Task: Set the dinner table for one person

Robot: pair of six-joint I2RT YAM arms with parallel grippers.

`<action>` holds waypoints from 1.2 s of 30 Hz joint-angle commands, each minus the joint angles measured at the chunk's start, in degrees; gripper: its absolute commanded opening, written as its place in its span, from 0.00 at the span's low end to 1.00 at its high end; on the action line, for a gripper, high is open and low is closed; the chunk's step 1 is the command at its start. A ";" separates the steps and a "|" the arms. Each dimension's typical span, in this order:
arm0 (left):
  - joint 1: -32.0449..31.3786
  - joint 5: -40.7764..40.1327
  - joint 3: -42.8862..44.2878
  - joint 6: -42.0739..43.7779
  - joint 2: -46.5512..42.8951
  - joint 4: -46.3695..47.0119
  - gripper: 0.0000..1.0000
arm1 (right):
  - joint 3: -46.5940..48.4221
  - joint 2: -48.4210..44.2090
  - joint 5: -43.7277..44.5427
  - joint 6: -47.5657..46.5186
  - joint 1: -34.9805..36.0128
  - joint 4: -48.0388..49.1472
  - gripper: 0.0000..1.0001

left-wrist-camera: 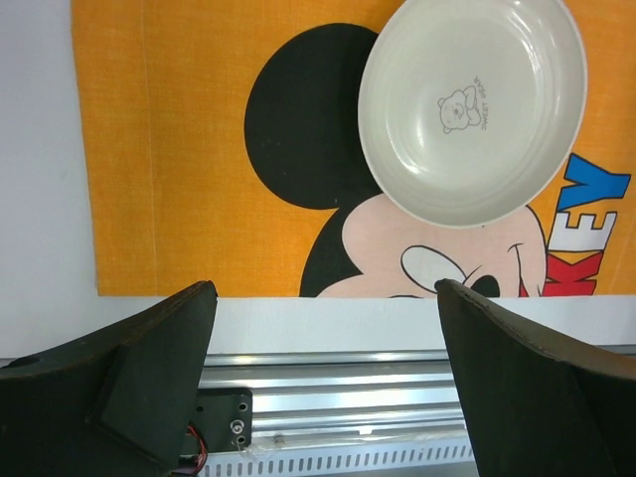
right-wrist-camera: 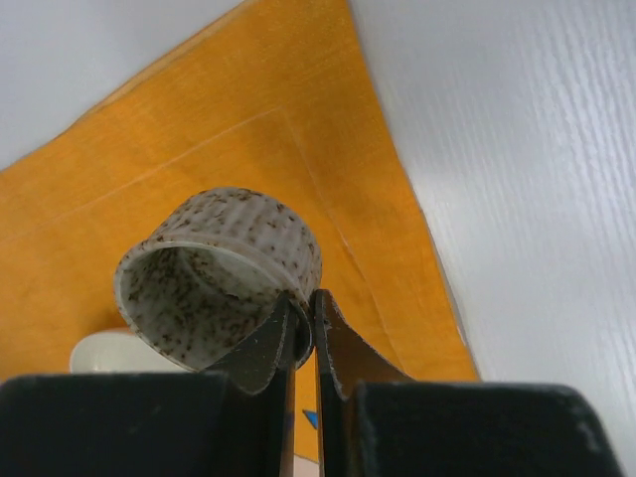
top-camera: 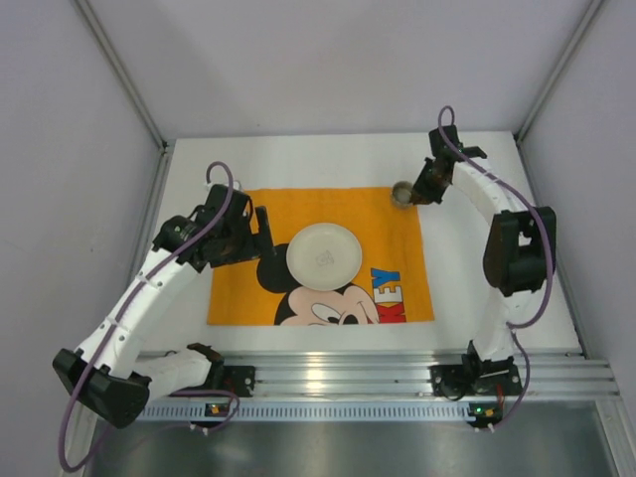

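The white table [top-camera: 328,164] spreads under and all round the orange placemat [top-camera: 234,293], at whose far right corner the right gripper [right-wrist-camera: 303,308] pinches a speckled cup [right-wrist-camera: 214,263] by its rim, while the left gripper [left-wrist-camera: 323,293] hangs spread wide and empty over the placemat's left part, beside the plate [left-wrist-camera: 472,109] at its middle.

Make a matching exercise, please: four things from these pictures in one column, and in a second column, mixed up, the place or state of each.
1 white plate
2 speckled cup
3 left gripper
4 orange Mickey Mouse placemat

a open, holding nothing
b spread on the white table
c flat on the placemat's middle
d rim pinched by the right gripper

Pairs: 1-c, 2-d, 3-a, 4-b
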 commanded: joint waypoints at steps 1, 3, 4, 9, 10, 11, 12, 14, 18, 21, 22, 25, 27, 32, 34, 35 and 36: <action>-0.16 -2.99 4.02 -1.01 -1.14 -3.49 0.98 | 6.75 6.81 -2.65 0.99 1.86 0.84 0.00; -0.16 -3.70 4.46 -1.18 -1.75 -4.37 0.98 | 8.52 10.50 -2.92 0.81 2.74 0.83 0.00; -0.16 -4.31 4.55 -1.36 -2.45 -5.42 0.99 | 9.66 11.57 -3.10 0.81 3.44 0.83 0.00; -0.16 -5.37 3.42 -1.80 -4.39 -6.92 0.98 | 10.64 15.53 -3.71 1.60 5.38 2.24 0.00; -0.07 -5.55 3.24 -1.63 -4.91 -6.92 0.99 | 10.20 15.62 -3.63 1.69 5.82 2.41 0.00; -0.07 -5.63 3.06 -1.62 -5.01 -7.01 0.98 | 9.94 15.62 -3.71 1.77 6.08 3.02 0.00; -0.07 -5.64 2.71 -1.45 -5.18 -7.01 0.99 | 9.68 15.88 -3.63 1.69 6.34 3.29 0.00; -0.16 -5.29 2.45 -1.36 -5.10 -6.93 0.98 | 8.97 15.80 -2.75 1.60 6.61 3.21 0.16; -0.07 -4.76 2.18 -0.48 -4.83 -6.14 0.98 | 6.60 13.35 -0.55 0.90 6.35 2.94 0.93; -0.07 -4.76 1.57 0.66 -4.65 -5.52 0.98 | 5.37 8.95 0.15 -0.86 4.51 1.37 1.00; -0.07 -4.76 1.30 1.27 -4.83 -5.43 0.99 | 3.63 7.20 0.59 -1.38 2.67 0.93 1.00; -0.07 -4.06 -0.89 2.50 -5.71 -4.12 0.98 | -3.29 -2.02 0.60 -2.70 -3.20 0.13 1.00; -0.07 -3.18 -3.25 3.03 -6.32 -3.33 0.99 | -7.88 -9.73 0.51 -3.41 -7.25 -0.83 1.00; -0.07 1.29 -8.36 4.17 -7.99 0.89 0.98 | -22.65 -22.68 5.07 -6.65 -21.85 -5.22 0.99; -0.07 2.71 -10.03 4.79 -7.73 1.86 0.98 | -27.39 -26.47 7.17 -7.54 -27.19 -6.72 0.99; -0.07 4.02 -10.47 5.05 -7.47 2.39 0.99 | -28.72 -28.05 7.62 -8.24 -28.97 -7.25 0.96; -0.07 4.47 -10.48 5.32 -7.21 2.57 0.98 | -30.74 -28.50 8.58 -8.33 -32.20 -7.69 0.95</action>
